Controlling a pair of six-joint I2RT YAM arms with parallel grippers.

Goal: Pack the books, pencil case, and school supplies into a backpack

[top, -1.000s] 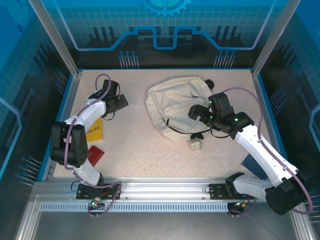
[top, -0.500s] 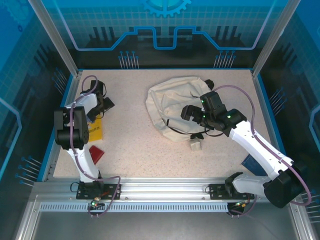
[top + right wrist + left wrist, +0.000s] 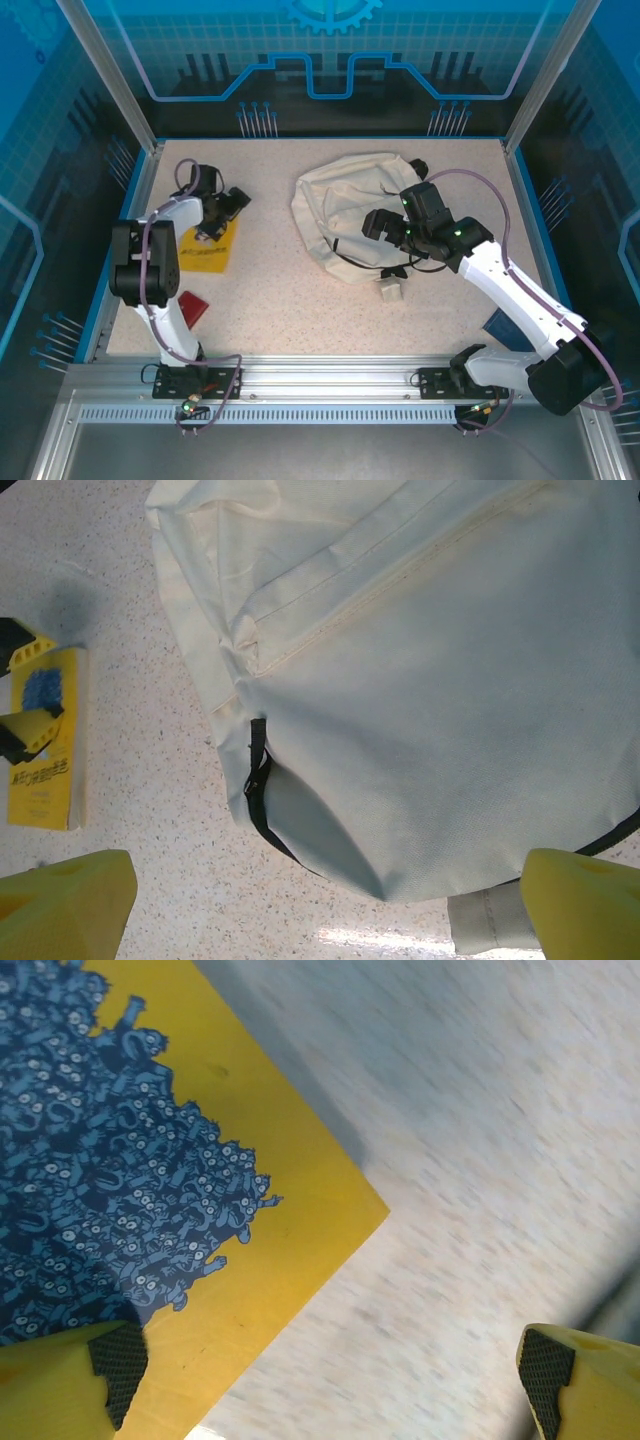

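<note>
The cream-white backpack [image 3: 340, 200] lies slumped at the table's back centre, its black zip [image 3: 258, 790] facing me and its beige tag [image 3: 389, 288] on the table in front. My right gripper [image 3: 383, 226] hovers open over its front side; in the right wrist view [image 3: 325, 910] fabric [image 3: 430, 670] spans the gap between the fingers. A yellow book [image 3: 208, 250] with a blue cartoon cover [image 3: 110, 1180] lies at the left. My left gripper [image 3: 222, 212] hangs open above its far corner, gripping nothing [image 3: 330, 1380]. A dark blue book [image 3: 497, 325] peeks out beside the right arm.
A small red flat item [image 3: 192, 305] lies near the left arm's base; I cannot tell whether it is the pencil case. Blue rails [image 3: 330, 140] border the table. Bare speckled tabletop [image 3: 290, 300] stretches between the yellow book and the backpack.
My left gripper swung out to the left edge and back right over the yellow book, which now shows more fully. The right gripper shifted slightly left over the backpack, then held still.
</note>
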